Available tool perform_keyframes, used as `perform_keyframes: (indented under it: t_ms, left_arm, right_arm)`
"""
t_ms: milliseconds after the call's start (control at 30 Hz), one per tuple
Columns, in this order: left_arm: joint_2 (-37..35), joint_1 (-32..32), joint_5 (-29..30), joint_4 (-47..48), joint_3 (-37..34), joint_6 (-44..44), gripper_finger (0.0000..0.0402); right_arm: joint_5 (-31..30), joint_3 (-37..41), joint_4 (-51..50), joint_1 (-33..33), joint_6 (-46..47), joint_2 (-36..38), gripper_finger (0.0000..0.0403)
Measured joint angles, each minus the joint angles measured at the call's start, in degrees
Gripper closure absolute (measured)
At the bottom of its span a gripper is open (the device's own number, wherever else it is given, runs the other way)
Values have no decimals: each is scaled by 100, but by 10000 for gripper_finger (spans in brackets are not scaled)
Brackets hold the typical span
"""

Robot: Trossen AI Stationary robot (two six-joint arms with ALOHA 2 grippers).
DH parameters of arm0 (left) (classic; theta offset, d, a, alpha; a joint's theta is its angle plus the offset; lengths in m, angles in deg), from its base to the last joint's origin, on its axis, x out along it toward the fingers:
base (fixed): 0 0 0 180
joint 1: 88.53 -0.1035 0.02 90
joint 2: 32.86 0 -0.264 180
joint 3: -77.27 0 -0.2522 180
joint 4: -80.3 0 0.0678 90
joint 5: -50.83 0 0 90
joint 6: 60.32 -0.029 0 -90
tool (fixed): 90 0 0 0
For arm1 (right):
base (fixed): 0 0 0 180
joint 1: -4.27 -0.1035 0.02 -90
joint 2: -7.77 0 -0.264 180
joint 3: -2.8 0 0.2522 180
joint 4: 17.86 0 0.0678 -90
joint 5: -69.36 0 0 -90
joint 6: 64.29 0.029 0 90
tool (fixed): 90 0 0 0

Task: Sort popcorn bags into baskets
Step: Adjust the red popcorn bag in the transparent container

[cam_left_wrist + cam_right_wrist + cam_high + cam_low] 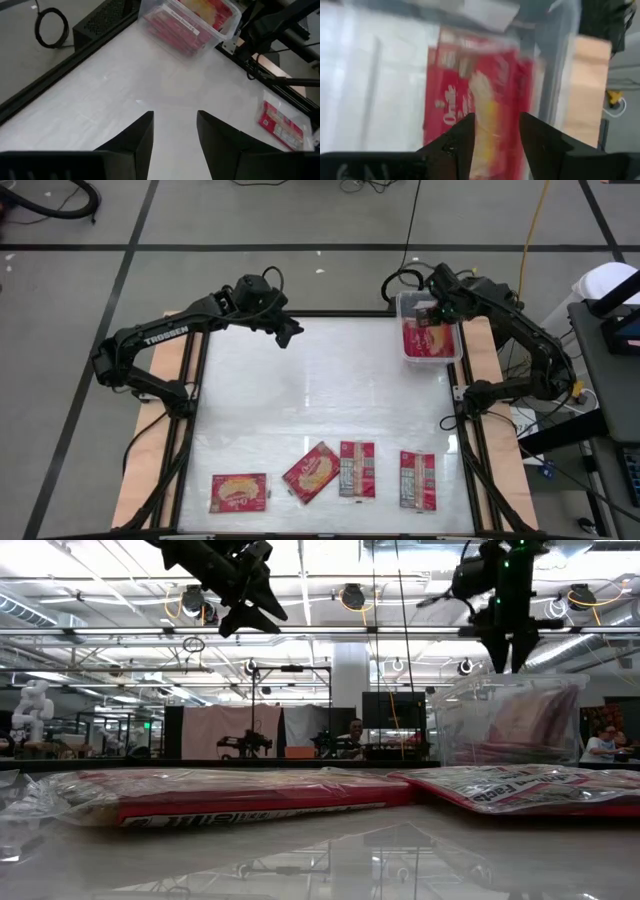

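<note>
A clear plastic basket [404,304] stands at the table's far right corner with red popcorn bags [428,340] inside; it also shows in the left wrist view [227,25] and the low view [450,700]. My right gripper [438,312] hangs above the basket, open and empty, over the top bag [485,100]. My left gripper [290,335] is open and empty, raised over the far middle of the table. Several bags lie flat along the near edge: one [239,492], one [311,471], one [357,469], one [417,479].
Black frame rails [470,430] run along the table's sides, with wooden strips [500,450] outside them. Bare white tabletop [320,390] lies between the basket and the near row of bags. People and equipment show in the room beyond in the low view.
</note>
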Motion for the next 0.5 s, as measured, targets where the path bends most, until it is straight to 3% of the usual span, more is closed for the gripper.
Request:
perform_keyframes:
  t_ms: [233, 500]
  left_arm:
    - [0, 4, -62, 0, 0, -31, 250]
    - [0, 7, -62, -9, 0, -292, 250]
  right_arm:
    - [-191, -876, -94, 0, -241, 3, 257]
    - [410, -753, -754, 0, -41, -279, 296]
